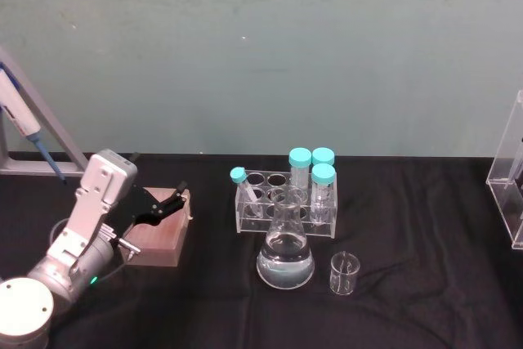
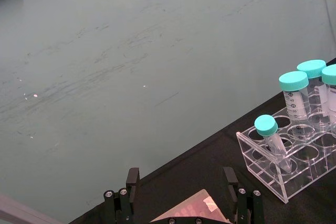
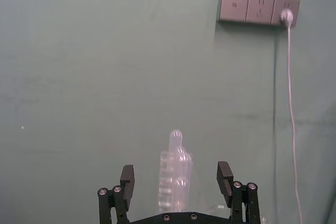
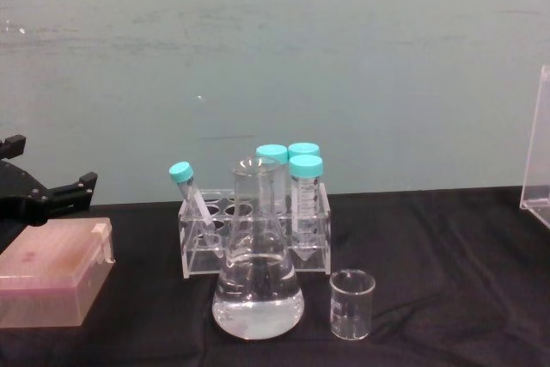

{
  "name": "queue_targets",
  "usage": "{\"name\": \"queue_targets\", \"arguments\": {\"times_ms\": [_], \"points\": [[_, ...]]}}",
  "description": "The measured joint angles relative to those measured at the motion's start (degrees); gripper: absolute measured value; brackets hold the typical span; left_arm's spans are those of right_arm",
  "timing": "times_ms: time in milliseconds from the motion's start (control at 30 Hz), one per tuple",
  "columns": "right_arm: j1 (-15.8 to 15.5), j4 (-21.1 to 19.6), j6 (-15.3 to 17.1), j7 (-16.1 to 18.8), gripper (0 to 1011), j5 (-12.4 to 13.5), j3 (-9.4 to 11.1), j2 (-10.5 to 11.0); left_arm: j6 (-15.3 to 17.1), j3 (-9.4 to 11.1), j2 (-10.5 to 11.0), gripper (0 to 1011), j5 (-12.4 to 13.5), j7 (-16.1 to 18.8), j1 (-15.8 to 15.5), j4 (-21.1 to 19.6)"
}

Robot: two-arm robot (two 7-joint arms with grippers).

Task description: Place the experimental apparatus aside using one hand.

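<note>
Glass flask [image 1: 285,261] and beaker [image 1: 345,274] stand at middle of table [image 1: 409,226], just before tube rack [image 1: 286,202]. Your left hand [image 1: 178,199], fingers spread, hovers over pink box [image 1: 159,239], well left of them. Your right hand [image 3: 177,179] spread too, clear stand [image 3: 175,156] beyond it.

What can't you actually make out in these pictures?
1. Stand, head view: cut by the right edge, contents unknown.
2. Rack, chest view: the flask hides its middle wells.
3. Tubes: labels too small to read.
4. Left gripper, head view: touching the pink box or just above it, unclear.
</note>
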Motion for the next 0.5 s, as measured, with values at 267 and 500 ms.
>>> {"name": "queue_targets", "arguments": {"times_ms": [267, 500], "points": [[-0.81, -1.71, -6.21, -0.98, 1003, -4.28, -0.97, -0.27, 0.0, 0.0, 0.0, 1000, 0.0, 0.0, 0.0, 0.0], [-1.11, -2.42, -9.6, 3.01, 1003, -3.95, -2.63, 0.21, 0.0, 0.0, 0.0, 1000, 0.0, 0.0, 0.0, 0.0]]}}
